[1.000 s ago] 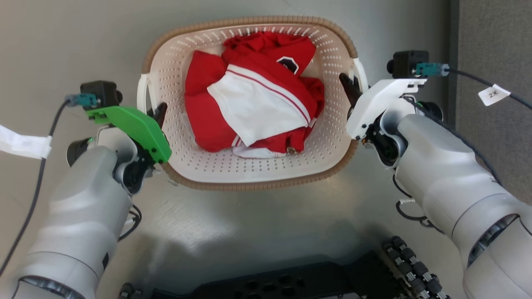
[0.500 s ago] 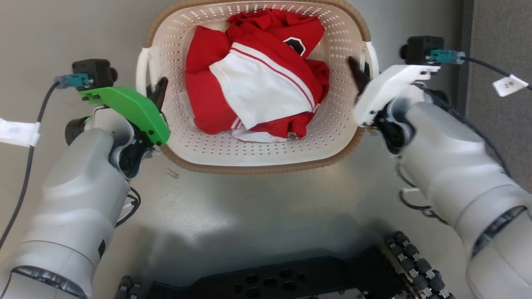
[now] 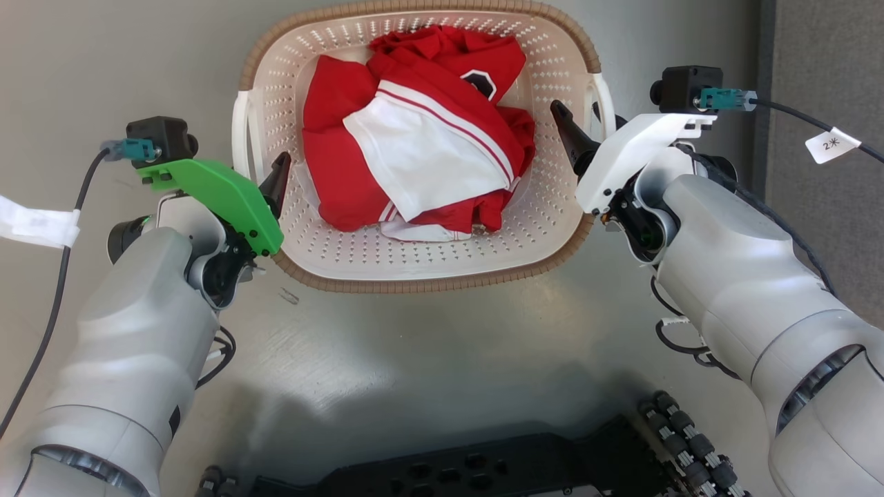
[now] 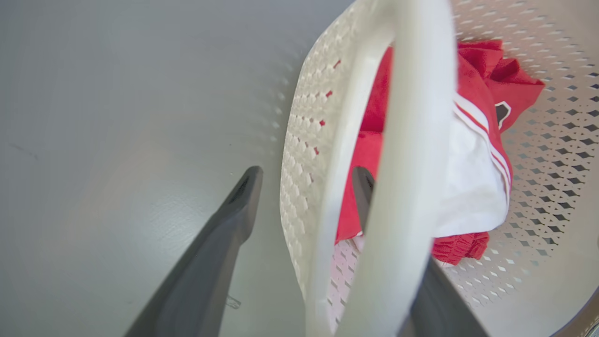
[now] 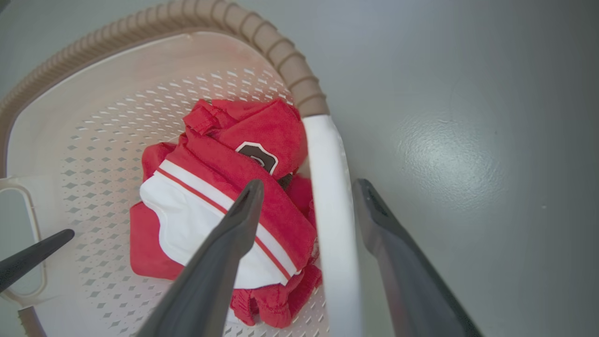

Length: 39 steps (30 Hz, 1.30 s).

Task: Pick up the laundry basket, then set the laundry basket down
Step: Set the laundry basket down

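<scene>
Opening since the earlier frame, the left gripper (image 4: 306, 173) and right gripper (image 5: 309, 185) now stand with fingers apart astride the white side handles (image 3: 239, 131) of the laundry basket (image 3: 414, 281), which rests on the grey floor (image 3: 428, 359), so it looks set down and released

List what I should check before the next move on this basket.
1. The left jaws straddle the left handle: ok, one jaw inside the laundry basket, one outside.
2. The right jaws straddle the right handle: ok.
3. Jaws closed on the handles: not ok, both sets are open, with gaps showing.
4. The clothes sit inside the rim: ok, nothing hangs over.
5. Basket resting on the floor: ok.
</scene>
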Tool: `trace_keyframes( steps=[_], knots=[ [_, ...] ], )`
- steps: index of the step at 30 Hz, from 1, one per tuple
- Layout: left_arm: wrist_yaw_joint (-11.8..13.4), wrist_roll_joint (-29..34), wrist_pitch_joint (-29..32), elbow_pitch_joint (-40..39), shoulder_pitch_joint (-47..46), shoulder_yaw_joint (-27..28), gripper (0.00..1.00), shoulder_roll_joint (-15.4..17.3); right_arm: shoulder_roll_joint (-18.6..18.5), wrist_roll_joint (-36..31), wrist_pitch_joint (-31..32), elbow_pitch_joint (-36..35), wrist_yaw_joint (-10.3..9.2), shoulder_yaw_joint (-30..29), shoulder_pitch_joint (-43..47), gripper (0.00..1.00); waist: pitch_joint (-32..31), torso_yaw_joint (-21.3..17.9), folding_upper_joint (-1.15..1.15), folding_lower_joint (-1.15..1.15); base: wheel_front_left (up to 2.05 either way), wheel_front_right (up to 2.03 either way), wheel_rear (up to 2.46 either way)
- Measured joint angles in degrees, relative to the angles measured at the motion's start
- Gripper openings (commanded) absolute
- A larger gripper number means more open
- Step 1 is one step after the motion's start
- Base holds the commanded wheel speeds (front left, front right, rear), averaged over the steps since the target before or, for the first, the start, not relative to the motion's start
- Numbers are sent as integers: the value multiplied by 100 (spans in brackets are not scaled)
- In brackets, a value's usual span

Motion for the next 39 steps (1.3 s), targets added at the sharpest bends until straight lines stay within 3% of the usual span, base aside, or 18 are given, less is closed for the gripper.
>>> trace_keyframes(
  steps=[19,39],
  knots=[
    [0,-252,-201,109,376,-36,100,5,2,123,-75,104,3,57,453,100,-768,-71,0,0,0,0,0],
    [0,-294,-843,-260,1102,-258,100,76,8,93,-261,165,62,124,1055,100,-2233,-230,0,-1,0,0,0]
  ],
)
